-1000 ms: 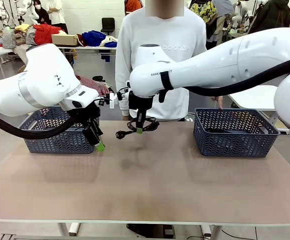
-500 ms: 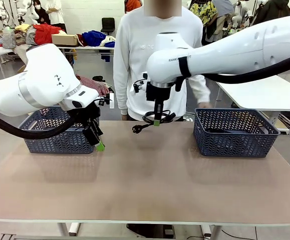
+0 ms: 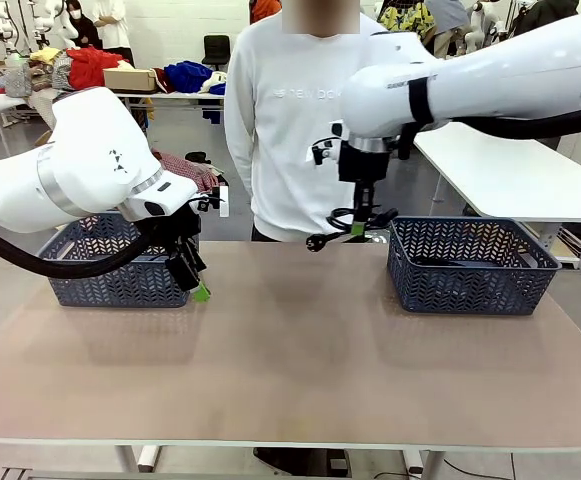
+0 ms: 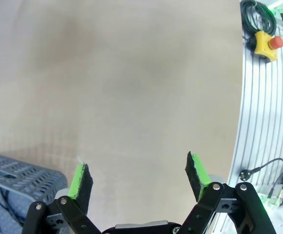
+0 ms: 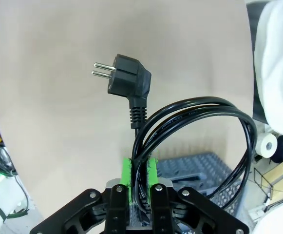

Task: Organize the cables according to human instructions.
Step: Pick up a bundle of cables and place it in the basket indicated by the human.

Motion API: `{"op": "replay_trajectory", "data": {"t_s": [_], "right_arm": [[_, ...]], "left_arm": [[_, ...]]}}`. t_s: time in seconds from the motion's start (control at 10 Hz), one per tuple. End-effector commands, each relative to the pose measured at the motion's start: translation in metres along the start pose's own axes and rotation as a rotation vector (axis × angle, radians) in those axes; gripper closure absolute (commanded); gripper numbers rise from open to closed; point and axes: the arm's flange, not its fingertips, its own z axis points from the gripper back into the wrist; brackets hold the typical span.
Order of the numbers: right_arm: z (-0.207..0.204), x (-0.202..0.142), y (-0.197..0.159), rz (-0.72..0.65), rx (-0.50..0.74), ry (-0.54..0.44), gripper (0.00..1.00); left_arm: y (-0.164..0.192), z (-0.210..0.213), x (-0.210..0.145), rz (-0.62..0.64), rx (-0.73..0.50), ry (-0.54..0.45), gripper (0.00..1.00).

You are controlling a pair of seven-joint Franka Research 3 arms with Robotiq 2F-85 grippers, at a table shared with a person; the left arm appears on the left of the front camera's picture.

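A coiled black cable [image 3: 355, 222] hangs in the air above the counter [image 3: 290, 350], up off its top, at about 1 o'clock from the middle. Its plug [image 3: 315, 242] sticks out at 9 o'clock from the coil, and in the right wrist view the plug [image 5: 124, 80] shows two shiny pins. The right end effector [image 3: 358, 228] is squeezed tight on the cable, with the cord pinched between its green pads [image 5: 126, 173]. The loop of cord [image 5: 199, 141] curves out to one side of the pads. Just at 3 o'clock from the coil sits a dark blue basket [image 3: 470, 265] on the counter, and something black lies inside it, but I cannot tell what. A person in a white top [image 3: 290, 120] stands at the far side, at 12 o'clock. At 9 o'clock on the counter there is another dark basket [image 3: 110, 270]. The left end effector [image 3: 192, 275] hangs just in front of that basket, well above the counter top. Its two fingers [image 4: 83, 180] are spread wide apart and hold nothing.
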Motion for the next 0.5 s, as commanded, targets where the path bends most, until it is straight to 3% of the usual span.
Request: {"op": "replay_trajectory", "data": {"t_s": [0.0,0.4], "right_arm": [[0.005,-0.044,0.014,0.011,-0.014,-0.015,1.00],[0.021,-0.108,-0.007,-0.038,-0.041,-0.019,1.00]], "left_arm": [[0.000,0.001,-0.001,0.004,0.004,0.001,0.00],[0.000,0.001,-0.001,0.004,0.004,0.001,0.00]]}}
